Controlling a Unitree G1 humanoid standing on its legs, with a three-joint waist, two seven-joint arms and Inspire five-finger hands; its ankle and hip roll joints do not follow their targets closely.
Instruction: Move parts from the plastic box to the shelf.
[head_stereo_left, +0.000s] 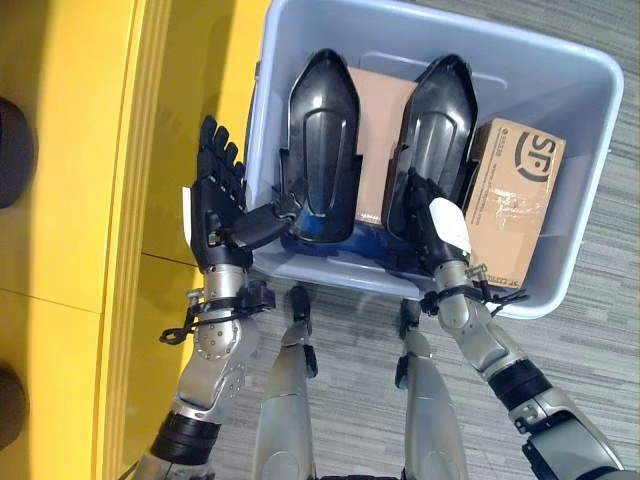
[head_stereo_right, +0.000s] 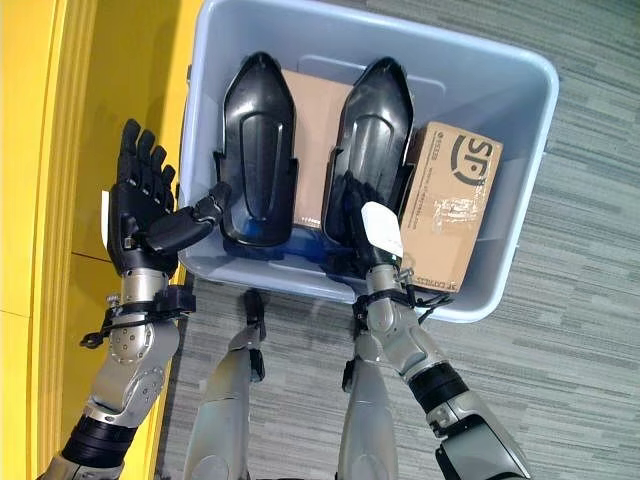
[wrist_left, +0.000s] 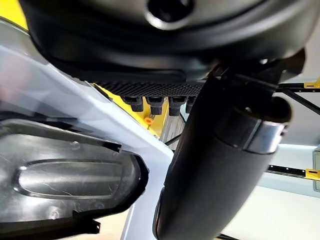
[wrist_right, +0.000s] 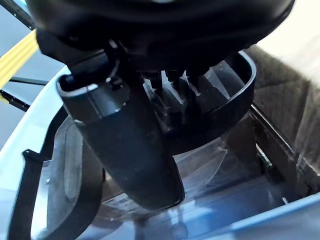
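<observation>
While the right hand (head_stereo_right: 372, 228) holds its fingers open at the near end of 1 black part (head_stereo_right: 372, 130) in the plastic box (head_stereo_right: 520, 180), the left hand (head_stereo_right: 145, 210) hangs open beside the box wall. Lift straight up, clearing the second part (head_stereo_right: 258, 140) and the cardboard carton (head_stereo_right: 450, 205).
</observation>
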